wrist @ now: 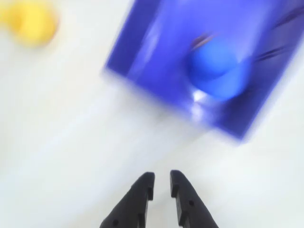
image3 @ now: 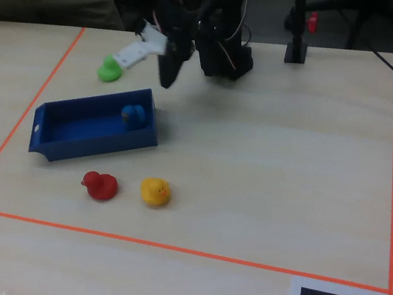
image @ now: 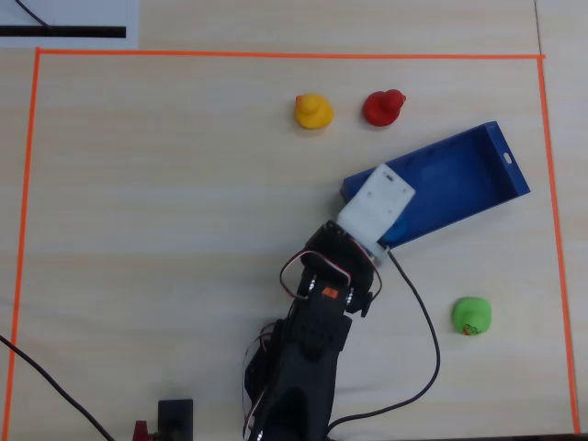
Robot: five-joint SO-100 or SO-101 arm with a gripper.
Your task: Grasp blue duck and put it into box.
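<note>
Bench: pale wood-grain bench (image: pixel 165 230), work area bounded by orange tape (image: pixel 276 55).
Box: blue box (image: pixel 478 184) lies at an angle near the right of the overhead view; low walls let things drop in from above.
Duck: blue duck (image3: pixel 132 116) sits inside the box, at the end nearest the arm; also seen, blurred, in the wrist view (wrist: pixel 216 66). Judged: placement done.
Pincer: pincer (wrist: pixel 161 183) is empty, its tips narrow with a slim gap; it hangs above the bench just outside the box wall. The wrist view is smeared, so the arm is probably in motion.
Arm: black arm (image: pixel 312 349) leans toward the box; its white wrist part hides the box's near end from above.
Other ducks: yellow (image: pixel 312 111) and red (image: pixel 383 107) lie beside each other beyond the box; green (image: pixel 472 316) is well apart. All stand outside the box, as the task leaves them.
</note>
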